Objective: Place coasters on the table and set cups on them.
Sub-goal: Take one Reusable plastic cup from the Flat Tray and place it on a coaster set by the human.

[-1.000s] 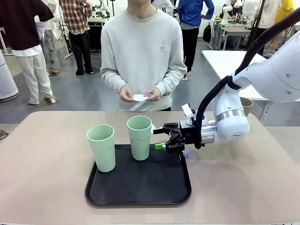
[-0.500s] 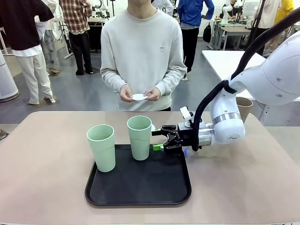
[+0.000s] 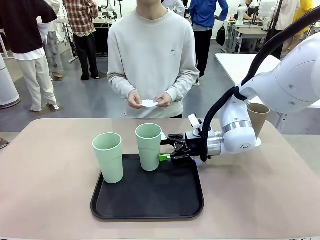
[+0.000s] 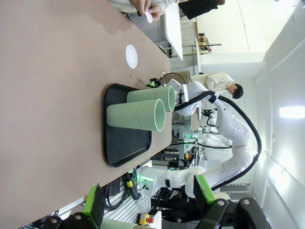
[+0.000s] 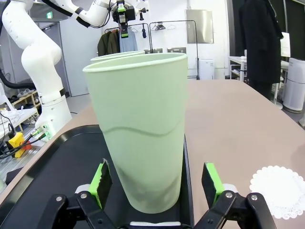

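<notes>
The right hand was open around the mint cup at the far edge of the tray. An off-centre squeeze could tip it into the other mint cup; a weak one could drop it before the coaster beside the tray.

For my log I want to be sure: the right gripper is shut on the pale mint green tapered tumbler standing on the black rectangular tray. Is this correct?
Not shut: the right wrist view shows the right gripper open, its green pads spread wider than the pale mint green tapered tumbler, not clamping it. The tumbler stands on the black rectangular tray.
</notes>
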`<state>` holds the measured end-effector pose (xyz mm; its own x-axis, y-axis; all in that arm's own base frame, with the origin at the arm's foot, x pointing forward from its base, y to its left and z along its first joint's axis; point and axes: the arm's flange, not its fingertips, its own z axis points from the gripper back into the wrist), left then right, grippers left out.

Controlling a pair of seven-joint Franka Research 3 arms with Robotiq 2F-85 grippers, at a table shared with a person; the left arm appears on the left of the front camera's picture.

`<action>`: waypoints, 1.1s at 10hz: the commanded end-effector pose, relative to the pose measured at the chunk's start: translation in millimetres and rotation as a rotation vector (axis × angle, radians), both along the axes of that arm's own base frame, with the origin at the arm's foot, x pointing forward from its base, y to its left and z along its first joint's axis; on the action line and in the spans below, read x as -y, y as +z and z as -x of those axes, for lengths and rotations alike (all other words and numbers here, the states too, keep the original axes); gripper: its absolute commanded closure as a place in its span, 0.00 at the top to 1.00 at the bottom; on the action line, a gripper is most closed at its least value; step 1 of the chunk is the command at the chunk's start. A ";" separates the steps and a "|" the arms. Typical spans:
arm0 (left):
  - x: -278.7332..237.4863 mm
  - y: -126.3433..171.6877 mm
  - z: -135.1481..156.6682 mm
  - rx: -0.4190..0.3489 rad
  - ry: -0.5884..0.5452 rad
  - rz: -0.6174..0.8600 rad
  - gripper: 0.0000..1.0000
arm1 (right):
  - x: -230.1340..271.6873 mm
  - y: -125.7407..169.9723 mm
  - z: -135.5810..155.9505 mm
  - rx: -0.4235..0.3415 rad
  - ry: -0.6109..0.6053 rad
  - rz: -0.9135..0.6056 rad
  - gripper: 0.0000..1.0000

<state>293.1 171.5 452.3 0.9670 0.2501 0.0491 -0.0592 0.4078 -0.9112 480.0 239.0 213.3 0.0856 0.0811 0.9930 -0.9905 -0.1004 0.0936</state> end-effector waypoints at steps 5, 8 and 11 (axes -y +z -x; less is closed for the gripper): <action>-0.7 1.1 1.0 0.008 0.001 0.006 1.00 | -17.4 -1.5 -11.6 -0.052 0.021 0.000 1.00; -0.7 1.1 1.0 0.008 0.001 0.006 1.00 | -17.3 -3.0 -19.0 -0.108 0.008 0.008 1.00; -0.7 1.1 1.0 0.008 0.001 0.006 1.00 | -16.5 -2.6 -20.3 -0.113 0.004 0.011 1.00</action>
<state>293.1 171.5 452.3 0.9670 0.2501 0.0491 -0.0592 0.4077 -0.9112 494.2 252.8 212.3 0.1822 0.0857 0.9795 -0.9759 -0.1062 0.1908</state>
